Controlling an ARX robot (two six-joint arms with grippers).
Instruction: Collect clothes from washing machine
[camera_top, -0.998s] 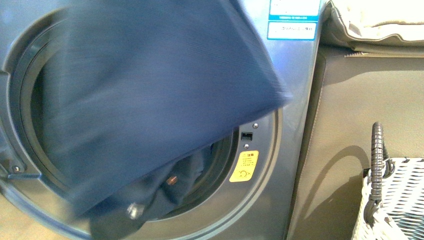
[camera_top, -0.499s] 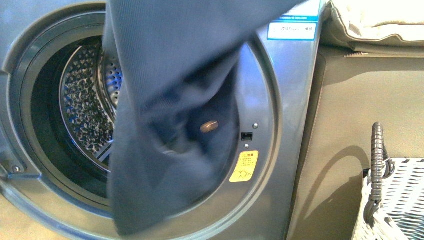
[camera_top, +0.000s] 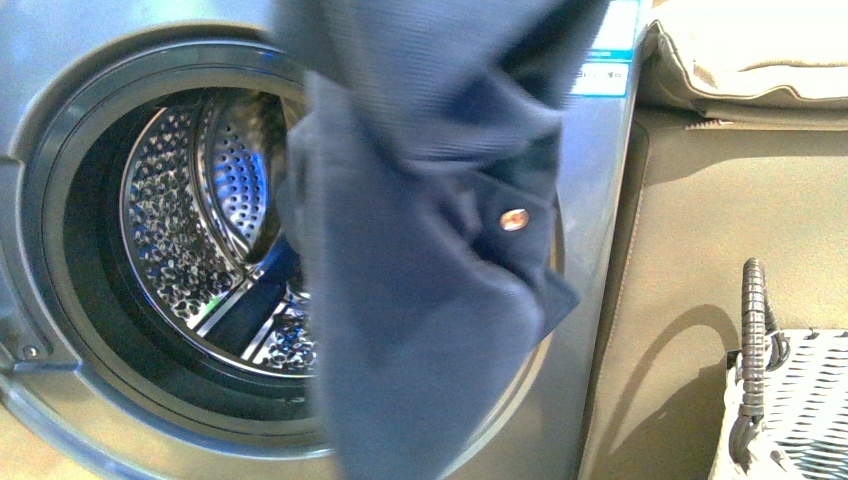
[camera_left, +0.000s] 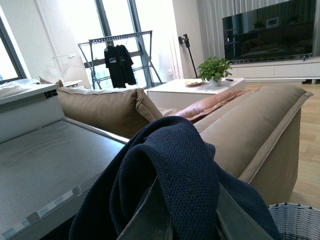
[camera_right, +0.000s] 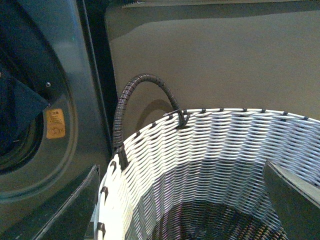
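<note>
- Closest in, the left gripper (camera_left: 187, 212): we only catch two grey fingers (camera_left: 147, 217), tips buried. The navy clothes (camera_left: 175, 160) are heaped over and between the jaws, which are clamped on a fold.
- Over to the right gripper (camera_right: 181, 167): jaws spread wide, nothing in them. The woven basket (camera_right: 210, 140) gapes right beneath them, its bottom lost in shadow.
- Just past those jaws we see the basket's dark handle (camera_right: 140, 85) arching up off the rim.
- Out front neither arm shows. The clothes (camera_top: 420, 300) drop in from above the top edge and run off the bottom, so both ends are cut off. One button (camera_top: 514, 219) glints.
- Behind them is the washing machine (camera_top: 590, 200): the cloth covers the right half of the porthole, and the steel drum (camera_top: 200, 220) shows beside it. We cannot tell whether the fabric touches the machine. The labels (camera_top: 605, 60) are half hidden.
- Beyond the left jaws is a tan sofa (camera_left: 260, 115).
</note>
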